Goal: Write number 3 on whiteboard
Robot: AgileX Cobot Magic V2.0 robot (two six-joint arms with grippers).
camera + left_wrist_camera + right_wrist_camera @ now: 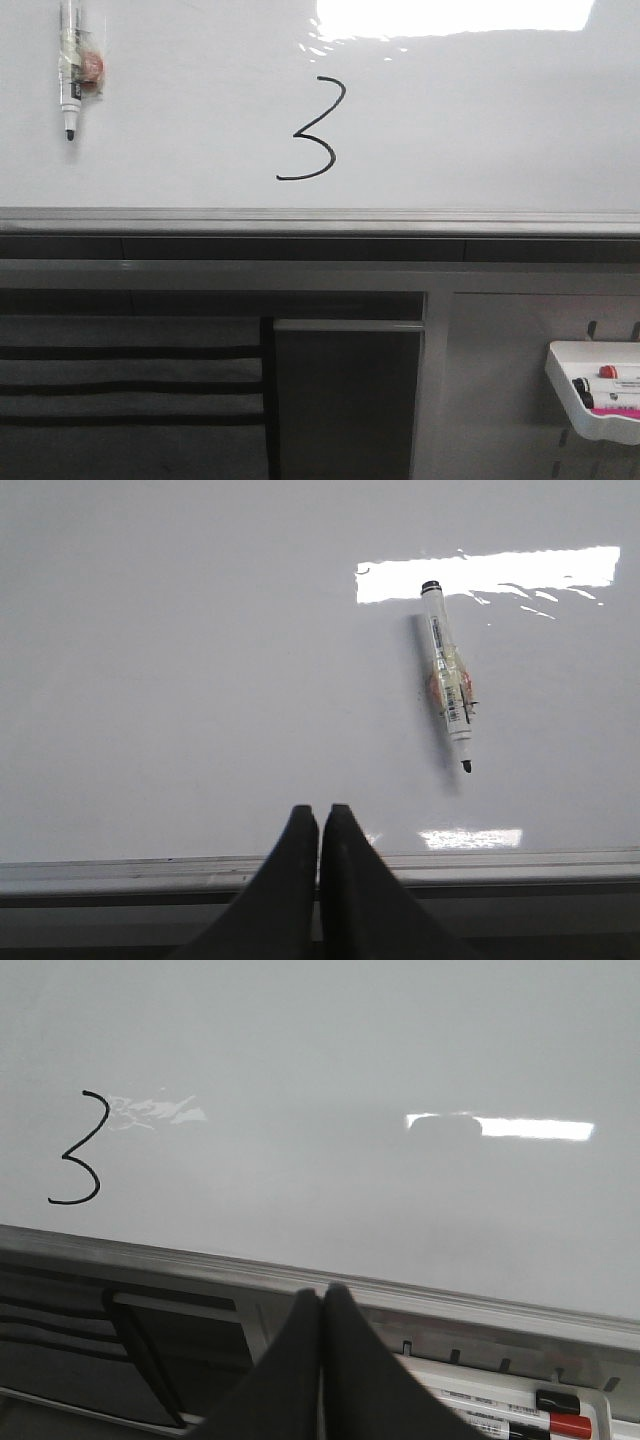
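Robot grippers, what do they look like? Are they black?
Yes. Each wrist view shows only the two fingers of its gripper. The left gripper and the right gripper both have smooth, matte black fingers that are wide at the base and taper to rounded tips. No cables, labels or markings show on them, and the arms are out of view.

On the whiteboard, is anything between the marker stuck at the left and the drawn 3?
Nothing: in the front view, the stretch of whiteboard between the marker and the number 3 is bare white surface.
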